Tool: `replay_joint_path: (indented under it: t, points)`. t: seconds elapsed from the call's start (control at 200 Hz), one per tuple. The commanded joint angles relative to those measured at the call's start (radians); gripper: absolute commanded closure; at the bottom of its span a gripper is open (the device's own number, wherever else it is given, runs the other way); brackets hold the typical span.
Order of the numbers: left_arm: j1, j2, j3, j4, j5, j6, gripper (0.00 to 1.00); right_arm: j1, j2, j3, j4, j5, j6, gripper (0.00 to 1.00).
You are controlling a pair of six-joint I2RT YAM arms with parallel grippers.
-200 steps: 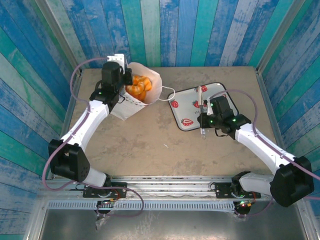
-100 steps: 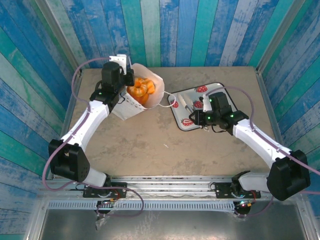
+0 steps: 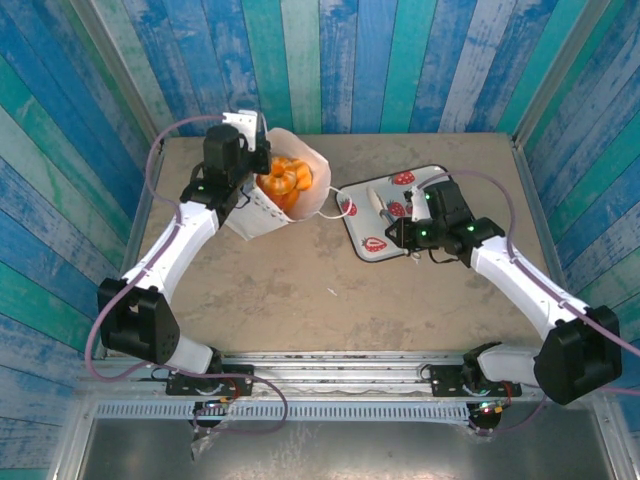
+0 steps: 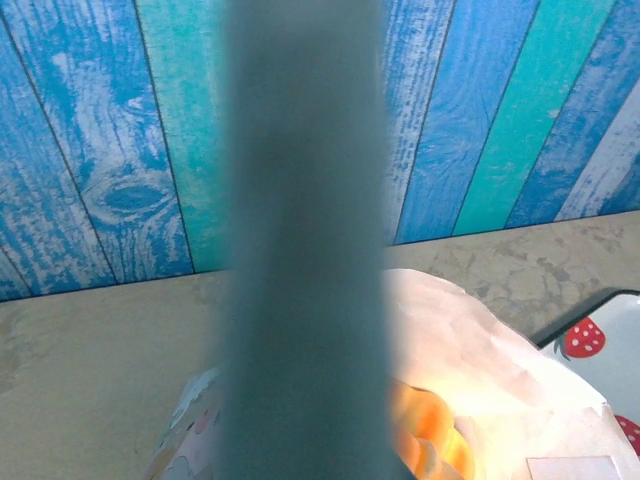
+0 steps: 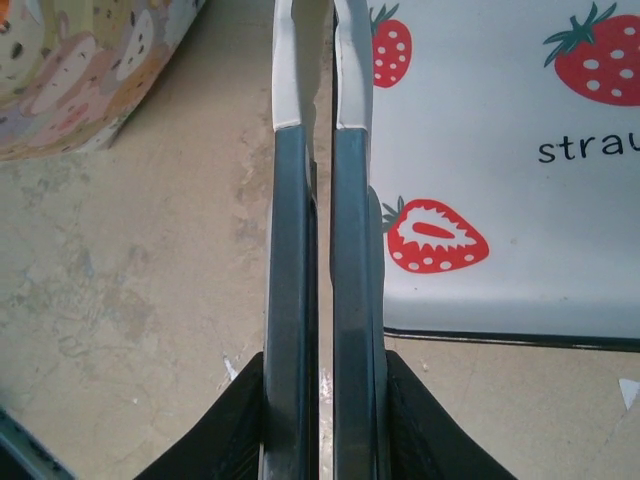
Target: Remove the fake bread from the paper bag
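The left claw (image 3: 249,133) is clenched at the rim of the paper bag (image 3: 262,212); blur hides any grip. The fake bread (image 3: 285,178) sits partly hidden inside. The right claw (image 5: 320,60), partly open and empty, hovers near the bag.

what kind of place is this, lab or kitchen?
Probably a staged robot test cell: painted plank walls box in the table, left arm and right arm mount on a rail, fake bread sits in a paper bag.

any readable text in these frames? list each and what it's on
"strau": black lowercase print on the white strawberry tray, right wrist view, cut off at the frame edge.
The same print in the top view: too small to read.
paper bag: cartoon pattern, no legible words.
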Motion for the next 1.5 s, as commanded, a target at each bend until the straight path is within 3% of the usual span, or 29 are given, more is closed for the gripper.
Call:
replay_joint_path:
  t: [0.0, 0.311, 0.521, 0.811, 1.287, 1.498]
  points:
    - [0.005, -0.053, 0.001, 0.103, 0.066, 0.045, 0.99, -0.003, -0.061, 0.078, -0.079, -0.028, -0.004, 0.71]
    - [0.005, -0.023, 0.021, 0.082, 0.082, 0.059, 0.99, 0.006, -0.043, 0.328, -0.33, -0.121, -0.007, 0.7]
    - [0.005, 0.003, 0.042, 0.07, 0.085, 0.048, 0.99, 0.027, 0.047, 0.442, -0.359, -0.294, 0.026, 0.67]
    - [0.002, 0.005, 0.029, 0.085, 0.099, 0.045, 0.99, 0.075, 0.187, 0.568, -0.402, -0.403, 0.045, 0.62]
    - [-0.007, -0.004, 0.026, 0.066, 0.107, 0.081, 0.99, 0.095, 0.411, 0.739, -0.476, -0.476, 0.061, 0.6]
    - [-0.009, -0.015, 0.026, 0.056, 0.111, 0.085, 0.99, 0.095, 0.466, 0.784, -0.494, -0.479, 0.056, 0.54]
